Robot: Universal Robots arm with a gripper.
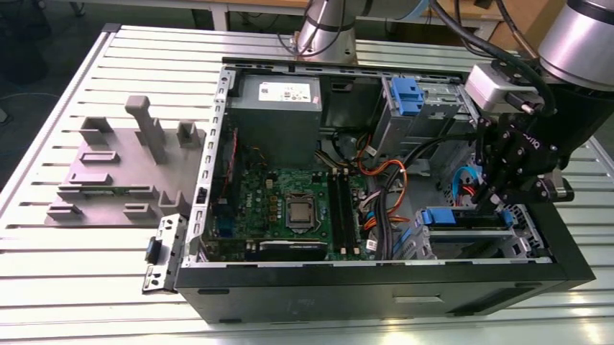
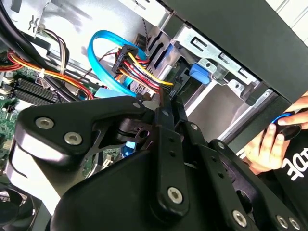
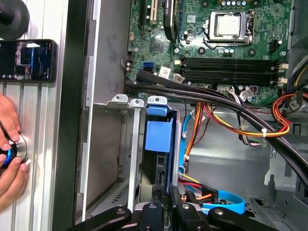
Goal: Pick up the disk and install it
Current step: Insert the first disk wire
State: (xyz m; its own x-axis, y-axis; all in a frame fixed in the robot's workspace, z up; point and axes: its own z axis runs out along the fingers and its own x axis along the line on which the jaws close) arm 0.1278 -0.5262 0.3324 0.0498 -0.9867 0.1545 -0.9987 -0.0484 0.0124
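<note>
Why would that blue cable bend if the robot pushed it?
The blue cable already curls in a loop, so it is probably floppy. It looks thin and flat, so likely light. Its ends run in among other wires, so it would probably spring back rather than slide away.

Computer case (image 1: 384, 287) on desk (image 1: 77, 266); motherboard (image 1: 287, 208) inside case; gripper (image 1: 504, 205) over drive cage (image 1: 470, 241) in case; grey fixture (image 1: 120, 172) beside case.

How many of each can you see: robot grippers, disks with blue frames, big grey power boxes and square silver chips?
gripper: 1
disk: 1
power-supply box: 1
processor chip: 1
Total: 4
</note>
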